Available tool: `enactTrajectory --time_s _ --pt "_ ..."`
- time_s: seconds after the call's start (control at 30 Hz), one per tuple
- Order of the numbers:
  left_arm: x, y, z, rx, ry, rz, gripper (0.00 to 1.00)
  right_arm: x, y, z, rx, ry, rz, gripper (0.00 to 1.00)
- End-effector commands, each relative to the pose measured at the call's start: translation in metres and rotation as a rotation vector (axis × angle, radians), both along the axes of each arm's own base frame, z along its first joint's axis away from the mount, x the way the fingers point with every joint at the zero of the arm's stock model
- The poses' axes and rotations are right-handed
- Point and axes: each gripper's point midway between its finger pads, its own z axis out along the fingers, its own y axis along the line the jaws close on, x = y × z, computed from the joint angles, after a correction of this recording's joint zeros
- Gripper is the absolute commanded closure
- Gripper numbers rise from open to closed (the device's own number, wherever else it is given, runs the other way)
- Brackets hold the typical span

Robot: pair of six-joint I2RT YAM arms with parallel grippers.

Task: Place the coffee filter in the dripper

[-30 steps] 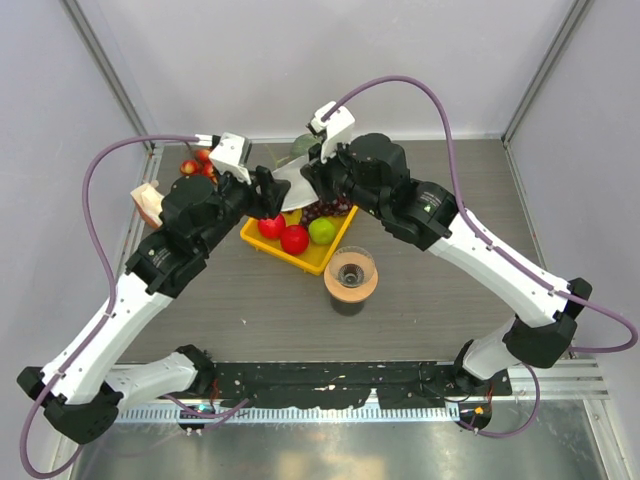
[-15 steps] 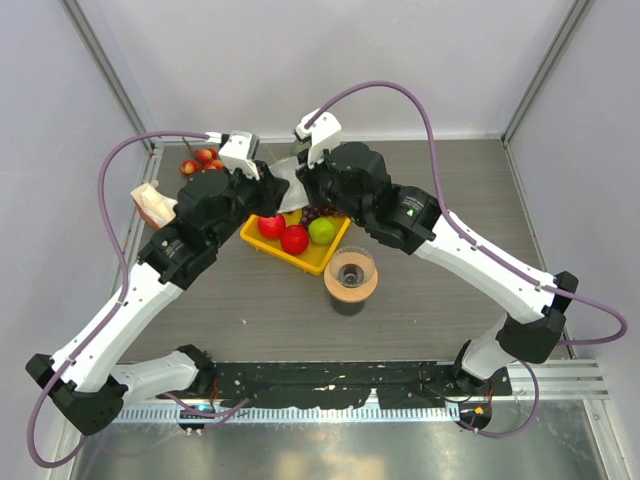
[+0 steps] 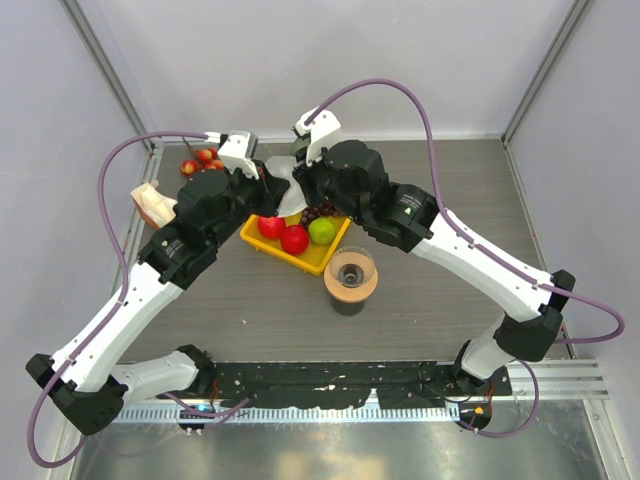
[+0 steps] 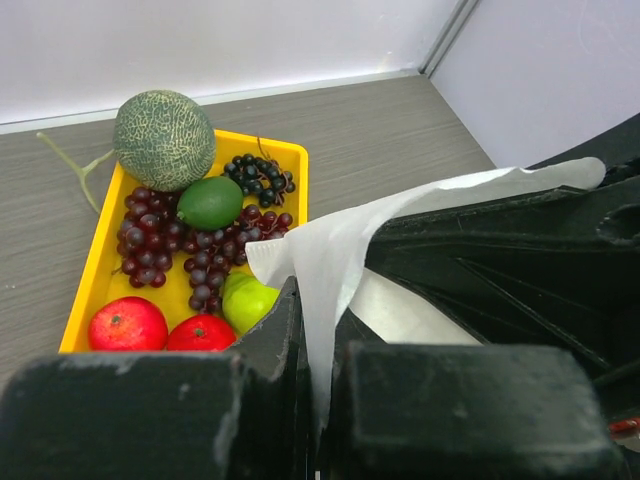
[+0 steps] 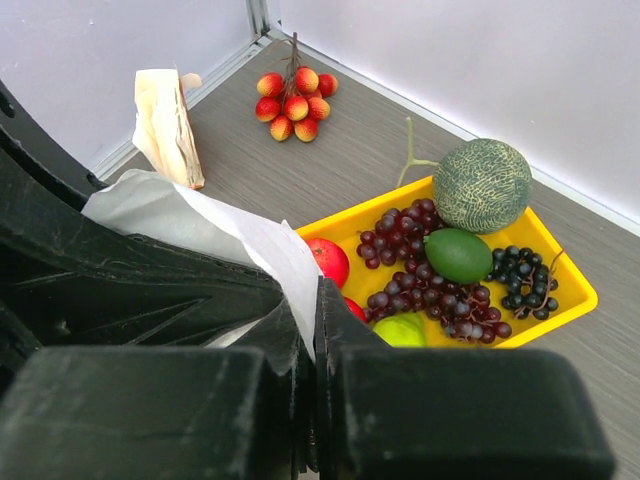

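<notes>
Coffee filter (image 4: pixel 330 250) slightly farther left, left pincer (image 4: pixel 318 335) and right pincer (image 5: pixel 308 325) tight on it, over fruit tray (image 4: pixel 85 300).

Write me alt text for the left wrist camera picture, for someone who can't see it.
The left gripper, shut, pinches a white coffee filter in the foreground, and the right gripper grips the same sheet from the right. Behind them, a yellow tray on the grey table holds a melon, a green fruit, dark grapes and apples.
</notes>
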Motion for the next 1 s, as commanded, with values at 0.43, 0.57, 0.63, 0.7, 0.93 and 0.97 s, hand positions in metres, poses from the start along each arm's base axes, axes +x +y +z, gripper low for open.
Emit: enactTrajectory --time_s 0.43,0.57,0.63,0.7,0.93,0.97 --pt "-0.014 -0.007 0.033 -0.076 -0.093 -0.105 1.0 -0.017 -0.001 0.027 0.081 -0.012 0.077 0.84" --pt "-0.009 0.003 0.032 -0.083 -0.081 -0.071 1.0 -0.008 -0.021 0.024 0.074 -0.013 0.025 0.49" --pt "-0.009 0.003 0.034 -0.081 -0.086 -0.073 1.0 -0.005 -0.028 0.024 0.093 0.005 0.032 0.39" --pt "-0.009 0.003 0.033 -0.084 -0.084 -0.076 1.0 -0.006 -0.031 0.028 0.116 0.017 0.061 0.28" --pt "-0.005 -0.001 0.039 -0.11 -0.085 -0.074 1.0 -0.017 -0.021 0.035 0.162 0.037 0.159 0.29" --pt "-0.004 -0.002 0.04 -0.112 -0.086 -0.071 1.0 -0.018 -0.019 0.035 0.167 0.046 0.168 0.31"
